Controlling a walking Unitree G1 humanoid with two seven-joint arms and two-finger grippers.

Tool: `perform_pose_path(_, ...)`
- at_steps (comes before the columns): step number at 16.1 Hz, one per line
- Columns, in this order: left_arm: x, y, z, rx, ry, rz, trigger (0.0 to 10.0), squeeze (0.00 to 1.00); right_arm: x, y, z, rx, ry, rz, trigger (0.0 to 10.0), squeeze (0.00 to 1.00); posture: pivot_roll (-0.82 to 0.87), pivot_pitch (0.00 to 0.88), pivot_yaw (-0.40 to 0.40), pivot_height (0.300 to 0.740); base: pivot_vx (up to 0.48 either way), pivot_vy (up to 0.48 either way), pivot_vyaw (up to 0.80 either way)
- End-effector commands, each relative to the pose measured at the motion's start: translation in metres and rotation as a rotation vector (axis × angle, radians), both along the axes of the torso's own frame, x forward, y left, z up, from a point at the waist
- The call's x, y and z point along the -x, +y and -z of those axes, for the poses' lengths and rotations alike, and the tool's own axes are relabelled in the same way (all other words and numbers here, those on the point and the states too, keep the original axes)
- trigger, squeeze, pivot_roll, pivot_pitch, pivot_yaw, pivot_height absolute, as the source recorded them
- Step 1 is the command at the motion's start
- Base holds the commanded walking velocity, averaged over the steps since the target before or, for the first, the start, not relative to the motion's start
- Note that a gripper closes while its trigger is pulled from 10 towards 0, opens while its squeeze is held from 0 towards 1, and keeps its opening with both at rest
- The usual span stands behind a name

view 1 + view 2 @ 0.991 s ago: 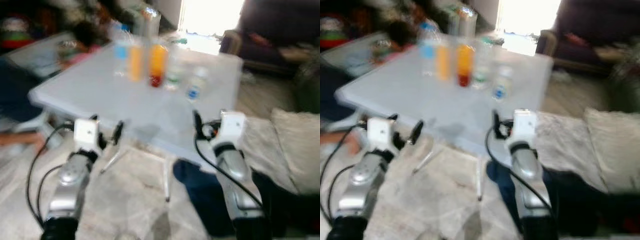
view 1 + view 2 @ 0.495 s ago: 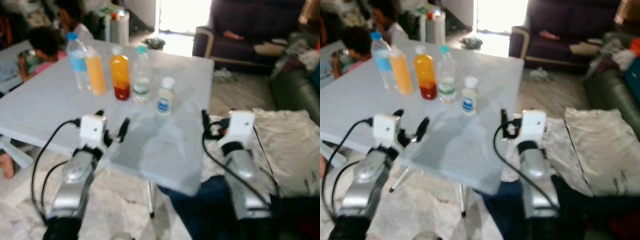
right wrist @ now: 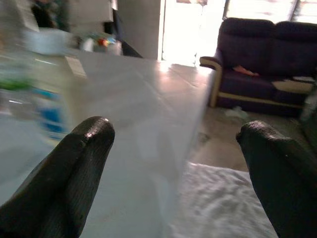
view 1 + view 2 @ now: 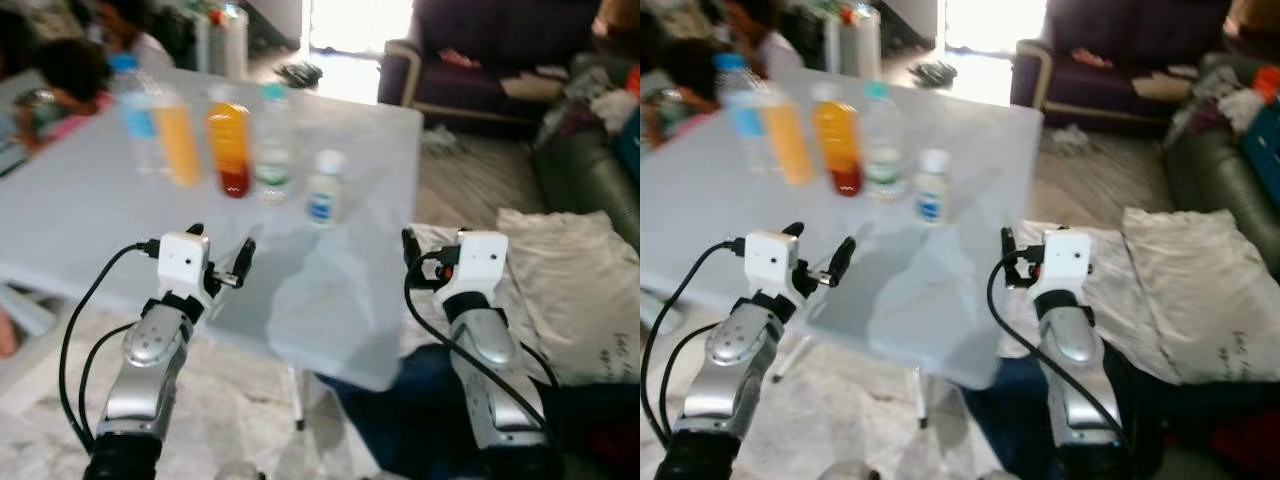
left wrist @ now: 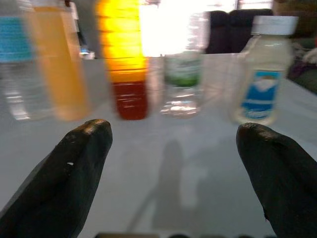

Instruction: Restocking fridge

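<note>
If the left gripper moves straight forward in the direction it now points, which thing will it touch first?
Probably the clear bottle with the green label: in the left wrist view it stands nearly centred between the open left gripper fingers, across bare white table. Depth is unclear, so the orange-and-red juice bottle beside it is possible too.

Five bottles [image 4: 229, 148] (all upright) line the table [image 4: 90, 215].

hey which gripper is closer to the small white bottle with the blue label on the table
Left. The left gripper is over the table's near part, open, with the small white bottle ahead and slightly to its right. The right gripper is open at the table's right edge, farther off to the side.
</note>
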State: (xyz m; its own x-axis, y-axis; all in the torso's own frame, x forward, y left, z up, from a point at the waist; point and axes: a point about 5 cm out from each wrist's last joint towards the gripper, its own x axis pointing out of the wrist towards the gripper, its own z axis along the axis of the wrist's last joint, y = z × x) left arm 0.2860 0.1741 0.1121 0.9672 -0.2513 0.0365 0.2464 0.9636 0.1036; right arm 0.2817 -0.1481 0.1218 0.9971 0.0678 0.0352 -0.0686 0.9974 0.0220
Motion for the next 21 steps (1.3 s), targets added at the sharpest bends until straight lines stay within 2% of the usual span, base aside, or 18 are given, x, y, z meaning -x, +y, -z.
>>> perform_pose_path(1, 0.0, 0.006, 0.0, -0.013, 0.004, -0.008, 10.0, 0.0, -0.001, 0.006, -0.005, -0.004, -0.013, -0.019, 10.0, 0.0, 0.07, 0.05, -0.042, 0.74, 0.0, 0.442, 0.0)
perform_pose_path(4, 0.0, 0.001, -0.001, -0.021, -0.008, 0.005, 10.0, 0.0, -0.003, 0.006, -0.005, -0.006, -0.017, -0.018, 10.0, 0.0, 0.07, 0.043, -0.043, 0.74, 0.0, 0.436, 0.0)
perform_pose_path(10, 0.001, -0.004, 0.001, -0.017, -0.003, 0.014, 10.0, 0.0, -0.005, 0.004, -0.007, 0.004, -0.027, -0.002, 10.0, 0.0, 0.08, 0.036, -0.045, 0.74, 0.041, 0.0, 0.0)
perform_pose_path(14, 0.005, -0.005, 0.002, 0.002, -0.002, 0.033, 10.0, 0.0, -0.007, 0.003, -0.008, 0.004, -0.034, 0.01, 10.0, 0.0, 0.07, 0.032, -0.043, 0.74, 0.38, 0.0, 0.0)
perform_pose_path(17, 0.002, -0.007, 0.0, -0.01, -0.013, 0.035, 10.0, 0.0, -0.007, 0.003, -0.009, 0.004, -0.036, 0.017, 10.0, 0.0, 0.07, 0.035, -0.039, 0.74, 0.42, 0.0, 0.0)
perform_pose_path(21, 0.001, -0.009, 0.001, -0.015, -0.005, 0.043, 10.0, 0.0, -0.009, 0.001, -0.012, -0.007, -0.042, 0.037, 10.0, 0.0, 0.06, 0.029, -0.028, 0.74, 0.068, 0.0, -0.11)
